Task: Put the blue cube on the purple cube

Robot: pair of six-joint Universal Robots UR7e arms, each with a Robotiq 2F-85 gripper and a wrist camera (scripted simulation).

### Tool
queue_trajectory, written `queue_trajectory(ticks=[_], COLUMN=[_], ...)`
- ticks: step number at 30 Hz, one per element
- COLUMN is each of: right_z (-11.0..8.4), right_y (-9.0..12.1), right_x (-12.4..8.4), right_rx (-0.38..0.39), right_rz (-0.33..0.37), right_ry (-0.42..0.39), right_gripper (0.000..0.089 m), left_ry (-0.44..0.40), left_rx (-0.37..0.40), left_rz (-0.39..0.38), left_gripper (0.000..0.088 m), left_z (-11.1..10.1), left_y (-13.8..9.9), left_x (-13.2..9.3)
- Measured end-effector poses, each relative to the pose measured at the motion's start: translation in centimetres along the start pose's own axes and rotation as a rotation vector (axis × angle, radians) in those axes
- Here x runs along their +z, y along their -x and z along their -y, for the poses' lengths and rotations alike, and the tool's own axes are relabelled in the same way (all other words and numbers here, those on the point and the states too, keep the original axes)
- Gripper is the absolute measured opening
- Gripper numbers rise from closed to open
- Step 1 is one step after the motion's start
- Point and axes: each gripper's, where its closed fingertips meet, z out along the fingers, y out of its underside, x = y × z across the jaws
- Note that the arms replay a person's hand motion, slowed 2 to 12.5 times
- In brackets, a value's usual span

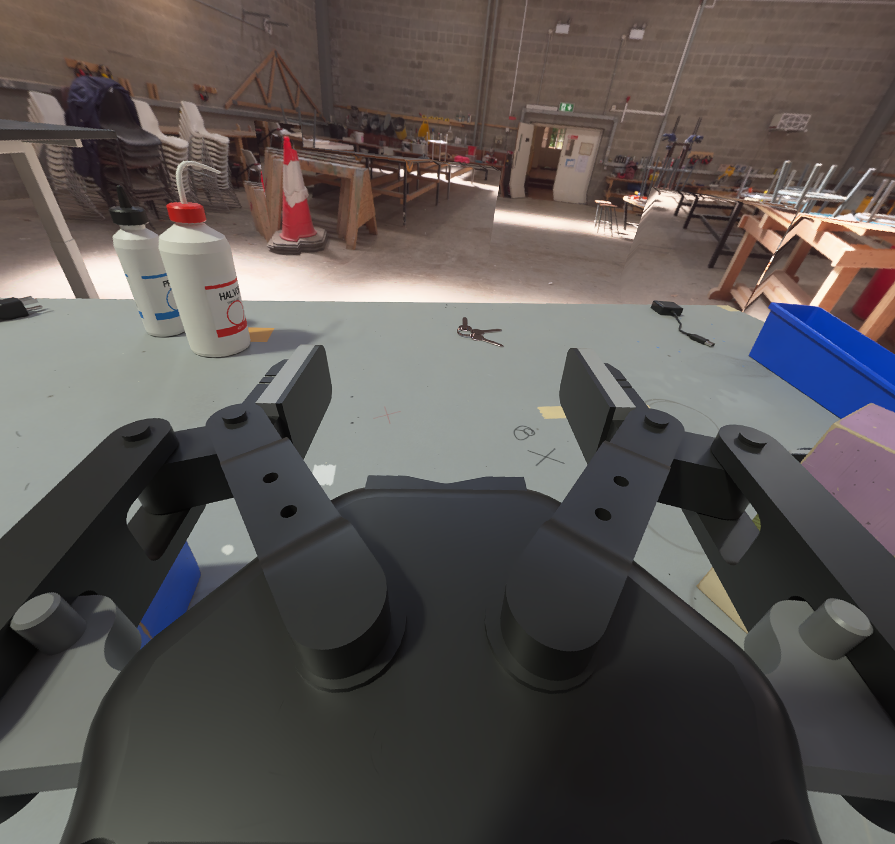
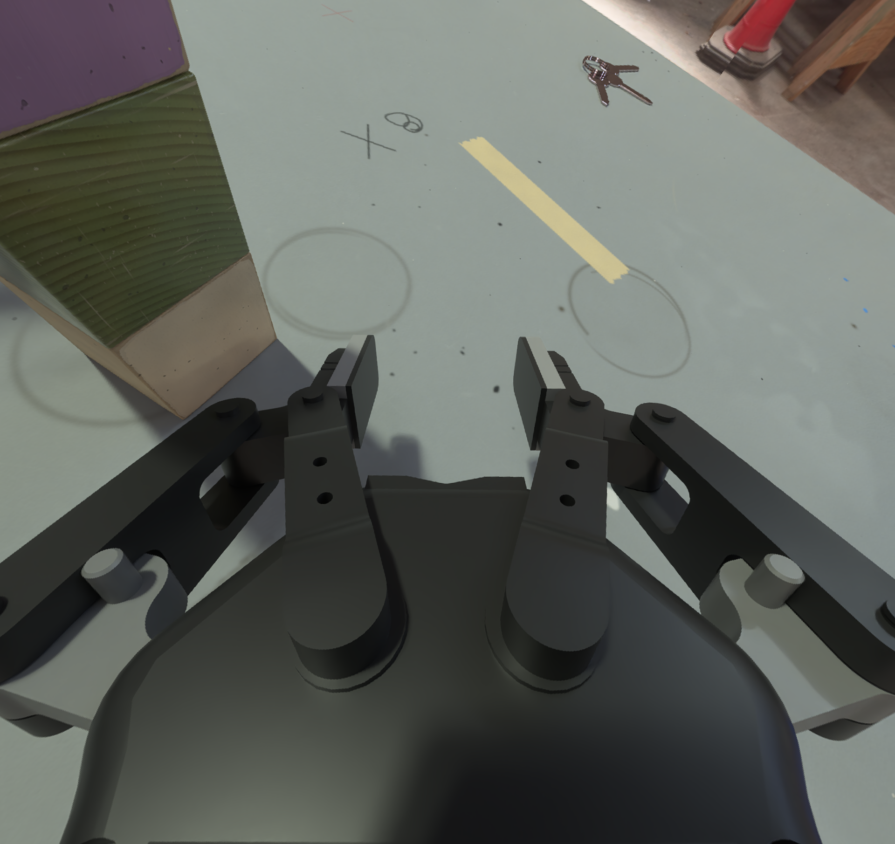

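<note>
The blue cube (image 1: pixel 174 583) shows only as a sliver under my left gripper's left linkage, low and close; most of it is hidden. The purple cube (image 1: pixel 857 472) stands at the right edge of the left wrist view. In the right wrist view the purple cube (image 2: pixel 72 36) appears to top a stack, over a green block (image 2: pixel 111 210) and a beige block (image 2: pixel 193 336). My left gripper (image 1: pixel 445 385) is open and empty over the grey table (image 1: pixel 436 365). My right gripper (image 2: pixel 445 375) is open and empty, just right of the stack's base.
Two white squeeze bottles (image 1: pixel 198 283) stand at the far left. Keys (image 1: pixel 477 331) lie near the far edge, also seen in the right wrist view (image 2: pixel 610 77). A black adapter with a cable (image 1: pixel 668 310) and a blue bin (image 1: pixel 823 361) sit at the far right. Yellow tape (image 2: pixel 542 210) lies on the table.
</note>
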Motion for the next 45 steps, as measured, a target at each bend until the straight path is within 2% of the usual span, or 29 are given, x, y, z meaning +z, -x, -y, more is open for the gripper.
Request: queue_trajectory(ticks=[9, 14, 24, 32, 40, 45], right_z=[0.0, -0.1, -0.2, -0.2, -0.2, -0.3], right_y=[0.0, 0.0, 0.2, 0.2, 0.2, 0.2], right_x=[0.0, 0.1, 0.2, 0.2, 0.2, 0.2], right_rx=[0.001, 0.000, -0.009, -0.020, -0.023, -0.019], right_rz=[0.002, 0.004, 0.007, 0.004, 0.001, 0.002], right_ry=[0.003, 0.004, 0.017, 0.023, 0.022, 0.024], right_gripper=[0.0511, 0.0511, 0.0510, 0.0510, 0.0509, 0.0509], left_ry=[-0.041, -0.048, 0.010, 0.139, 0.303, 0.395], left_rx=[-0.012, -0.015, -0.054, -0.086, -0.111, -0.099], left_rz=[0.043, 0.072, 0.120, 0.152, 0.156, 0.169], left_gripper=[0.0810, 0.0761, 0.0736, 0.0762, 0.0808, 0.0822], left_z=[2.5, 4.0, 5.6, 4.6, 1.9, 0.1], left_y=[2.4, 4.3, 8.7, 12.3, 14.6, 15.7], left_x=[-2.0, -3.3, -4.8, -4.8, -4.1, -3.7])
